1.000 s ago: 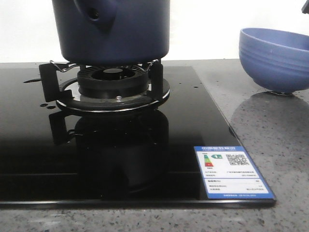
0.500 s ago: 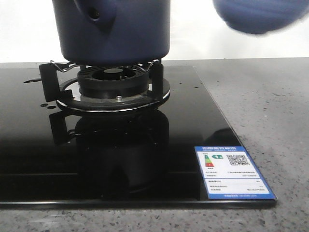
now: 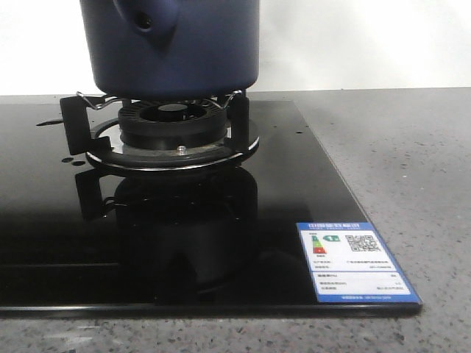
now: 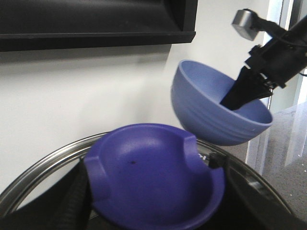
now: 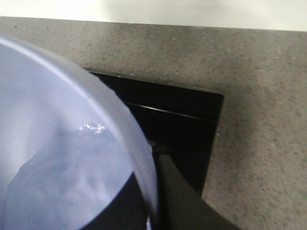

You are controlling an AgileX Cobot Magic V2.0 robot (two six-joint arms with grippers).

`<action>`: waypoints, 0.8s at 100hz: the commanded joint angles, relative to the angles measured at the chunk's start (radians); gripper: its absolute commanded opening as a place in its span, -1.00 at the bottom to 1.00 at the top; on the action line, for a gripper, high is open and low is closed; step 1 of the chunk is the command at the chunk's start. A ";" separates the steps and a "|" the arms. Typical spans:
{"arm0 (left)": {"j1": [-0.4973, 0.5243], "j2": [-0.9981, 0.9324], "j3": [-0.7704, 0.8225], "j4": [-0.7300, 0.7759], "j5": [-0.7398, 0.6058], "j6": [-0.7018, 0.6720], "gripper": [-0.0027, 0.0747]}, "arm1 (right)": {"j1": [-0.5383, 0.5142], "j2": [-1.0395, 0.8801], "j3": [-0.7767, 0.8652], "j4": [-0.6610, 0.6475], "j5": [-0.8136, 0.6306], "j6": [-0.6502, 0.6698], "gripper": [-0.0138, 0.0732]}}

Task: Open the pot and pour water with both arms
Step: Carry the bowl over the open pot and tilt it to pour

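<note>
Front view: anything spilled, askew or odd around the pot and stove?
Nothing stands out. The pot sits level on the burner grate; the glass cooktop shows only small specks and reflections, no clear spill. The bowl is tilted in the air, gripped by the right gripper.

A black glass hob (image 3: 221, 243) (blue energy label (image 3: 356, 261) at its corner) lies on grey speckled counter (image 3: 412, 169).
</note>
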 commanded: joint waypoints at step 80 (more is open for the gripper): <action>-0.008 -0.059 -0.035 -0.066 -0.017 -0.009 -0.44 | 0.289 0.095 -0.160 -0.613 -0.365 0.029 -0.79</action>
